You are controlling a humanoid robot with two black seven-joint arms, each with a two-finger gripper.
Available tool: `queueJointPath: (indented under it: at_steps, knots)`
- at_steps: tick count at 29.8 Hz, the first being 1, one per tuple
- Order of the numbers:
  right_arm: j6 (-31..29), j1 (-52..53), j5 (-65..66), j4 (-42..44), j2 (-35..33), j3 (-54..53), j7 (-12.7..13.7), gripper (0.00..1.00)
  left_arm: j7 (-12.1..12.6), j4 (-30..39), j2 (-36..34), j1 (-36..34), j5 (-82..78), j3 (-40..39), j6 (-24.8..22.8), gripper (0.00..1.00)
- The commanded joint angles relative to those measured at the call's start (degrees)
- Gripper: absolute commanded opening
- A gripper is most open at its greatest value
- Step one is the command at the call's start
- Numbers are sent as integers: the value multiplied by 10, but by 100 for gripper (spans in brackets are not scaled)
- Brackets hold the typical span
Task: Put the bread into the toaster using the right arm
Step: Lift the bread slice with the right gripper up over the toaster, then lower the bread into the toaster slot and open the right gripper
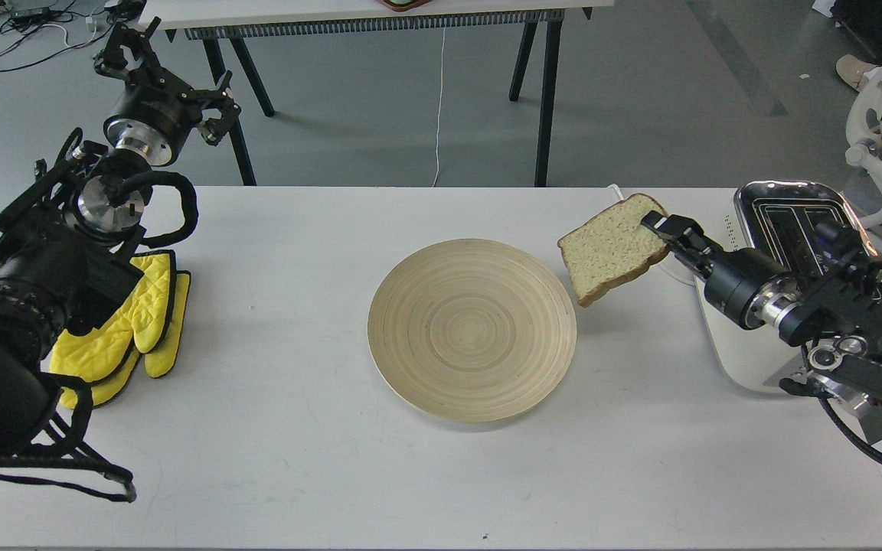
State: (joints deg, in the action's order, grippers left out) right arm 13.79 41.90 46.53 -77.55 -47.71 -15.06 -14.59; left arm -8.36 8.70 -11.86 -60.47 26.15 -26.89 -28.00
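Observation:
My right gripper (659, 227) is shut on the right edge of the bread (611, 248), a pale slice with a brown crust. It holds the slice tilted in the air, above the table between the plate and the toaster. The cream-white toaster (785, 222) with its chrome top stands at the table's right edge, and my right arm covers much of its front and side. My left gripper (138, 57) is raised at the far left, beyond the table's back edge, with its fingers spread apart and nothing in it.
A round wooden plate (472, 329) lies bare in the middle of the white table (295, 459). Yellow oven mitts (138, 321) lie at the left by my left arm. The toaster's white cord (628, 210) runs off the back edge. A white chair (881, 122) stands at the right.

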Motion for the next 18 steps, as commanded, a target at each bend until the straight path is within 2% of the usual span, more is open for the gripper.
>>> queueJointPath:
  at_steps: [1, 4, 10, 13, 18]
  knots:
    - [-3, 33, 3, -38, -99, 0, 6, 2, 0, 0, 0, 0, 0, 0, 0, 100]
    - [-3, 50, 11, -55, -172, 2, 10, 2, 0, 0, 0, 0, -1, 0, 0, 100]
    - [-4, 51, 129, -64, -276, 4, 57, 2, 0, 0, 0, 0, -1, 0, 0, 100]
    - [-10, 46, 155, -63, -299, 6, 61, 2, 0, 0, 1, 0, -1, 0, 0, 100]
    - [-9, 39, 158, -60, -293, 32, 62, 2, 0, 1, 1, 0, -1, 0, 0, 100]
